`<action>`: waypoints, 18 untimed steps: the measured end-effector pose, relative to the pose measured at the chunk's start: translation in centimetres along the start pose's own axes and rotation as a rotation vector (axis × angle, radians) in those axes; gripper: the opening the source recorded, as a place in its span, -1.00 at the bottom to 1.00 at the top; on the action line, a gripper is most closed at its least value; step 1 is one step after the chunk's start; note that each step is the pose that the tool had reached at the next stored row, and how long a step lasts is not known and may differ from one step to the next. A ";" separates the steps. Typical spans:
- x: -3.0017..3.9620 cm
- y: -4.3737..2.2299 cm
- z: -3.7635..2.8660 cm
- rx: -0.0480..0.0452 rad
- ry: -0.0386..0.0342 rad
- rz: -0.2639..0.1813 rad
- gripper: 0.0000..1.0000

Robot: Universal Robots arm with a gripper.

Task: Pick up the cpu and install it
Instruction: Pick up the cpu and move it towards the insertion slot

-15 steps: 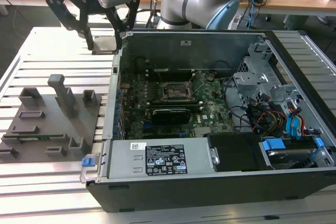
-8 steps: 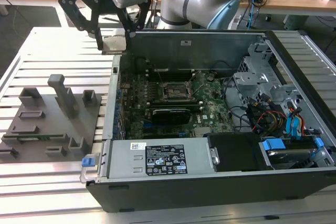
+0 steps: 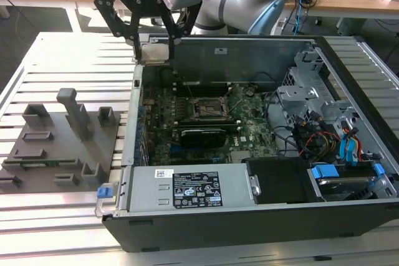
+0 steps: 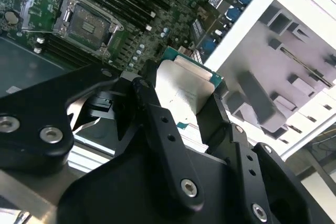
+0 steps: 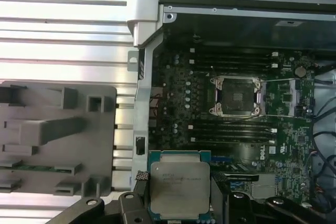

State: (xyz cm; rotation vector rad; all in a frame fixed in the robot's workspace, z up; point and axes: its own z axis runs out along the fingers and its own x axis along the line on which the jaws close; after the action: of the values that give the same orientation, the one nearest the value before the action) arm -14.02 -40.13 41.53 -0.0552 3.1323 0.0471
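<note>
My gripper [image 3: 154, 47] is shut on the cpu [image 3: 155, 53], a flat square chip with a pale metallic top. It hangs above the back corner of the open computer case [image 3: 249, 216], at the exterior view's left. In both wrist views the black fingers [image 5: 140, 181] clamp two opposite edges of the cpu [image 5: 180, 186] [image 4: 181, 90]. The bare cpu socket [image 3: 209, 109] lies on the green motherboard with its metal frame open, also visible as the socket [image 5: 236, 96] [image 4: 89, 22] in both wrist views, some way from the chip.
A grey plastic fixture [image 3: 62, 138] with upright blocks sits on the slatted metal table at the exterior view's left of the case. Inside the case are memory slots, cables, a drive cage [image 3: 312, 91] and the power supply [image 3: 193, 192]. Desks stand behind.
</note>
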 end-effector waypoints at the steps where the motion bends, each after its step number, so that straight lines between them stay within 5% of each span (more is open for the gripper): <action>1: -0.21 -0.01 0.02 0.0000 0.0000 0.000 0.09; 18: -4.78 0.44 1.46 0.0018 0.0006 0.000 0.09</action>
State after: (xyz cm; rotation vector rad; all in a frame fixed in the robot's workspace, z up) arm -9.25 -39.47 40.12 -0.0551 3.1328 0.0443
